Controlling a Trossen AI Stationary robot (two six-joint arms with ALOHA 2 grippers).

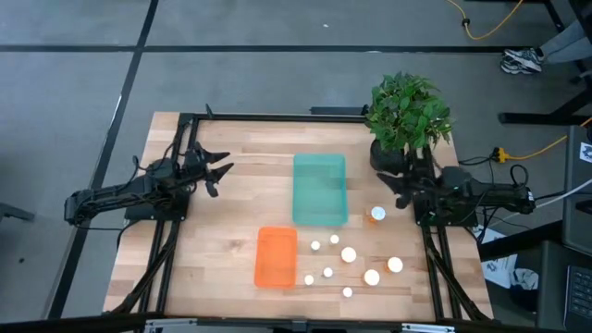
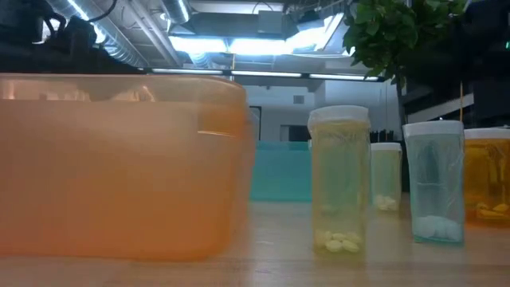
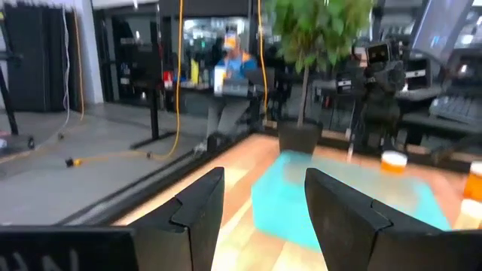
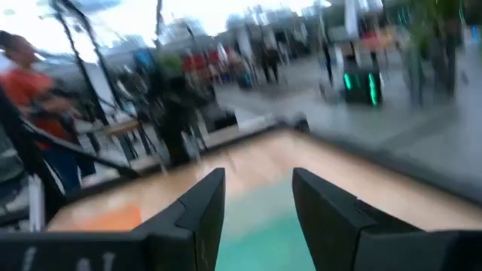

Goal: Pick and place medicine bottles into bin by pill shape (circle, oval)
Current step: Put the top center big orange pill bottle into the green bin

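Several medicine bottles with white caps stand on the wooden table near its front right, among them one and one. An orange one stands apart beside the teal tray. The orange tray lies to the left of the bottles. In the low view the bottles stand upright with pills at their bottoms. My left gripper is open and empty, left of the teal tray. My right gripper is open and empty, right of the teal tray, near the plant.
A potted plant stands at the table's far right corner, just behind my right gripper. Bare wood lies between my left gripper and the trays. A person in orange shows in the room beyond the table.
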